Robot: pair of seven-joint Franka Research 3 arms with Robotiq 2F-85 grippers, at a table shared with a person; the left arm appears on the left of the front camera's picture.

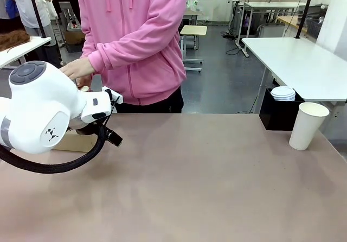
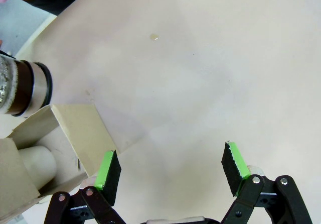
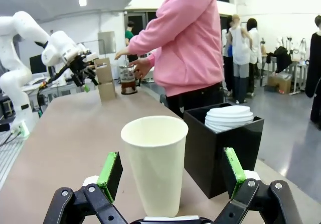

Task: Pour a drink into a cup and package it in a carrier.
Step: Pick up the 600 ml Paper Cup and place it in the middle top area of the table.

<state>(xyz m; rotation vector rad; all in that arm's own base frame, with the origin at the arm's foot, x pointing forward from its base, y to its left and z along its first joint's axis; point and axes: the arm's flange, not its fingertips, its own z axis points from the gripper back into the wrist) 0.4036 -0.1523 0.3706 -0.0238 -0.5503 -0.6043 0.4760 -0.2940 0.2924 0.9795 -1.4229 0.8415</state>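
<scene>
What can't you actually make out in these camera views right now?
- carrier: front view, mostly hidden behind the left arm; left wrist view crops it at the picture edge.
- jug: left wrist view, cut off by the picture edge; right wrist view, too small to judge how full it is.
- cup: right wrist view, its own wall hides the inside.

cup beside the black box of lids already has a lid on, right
No: the cup has no lid; its top is open, as the right wrist view shows. It does stand beside the black box holding the stacked lids.
</scene>
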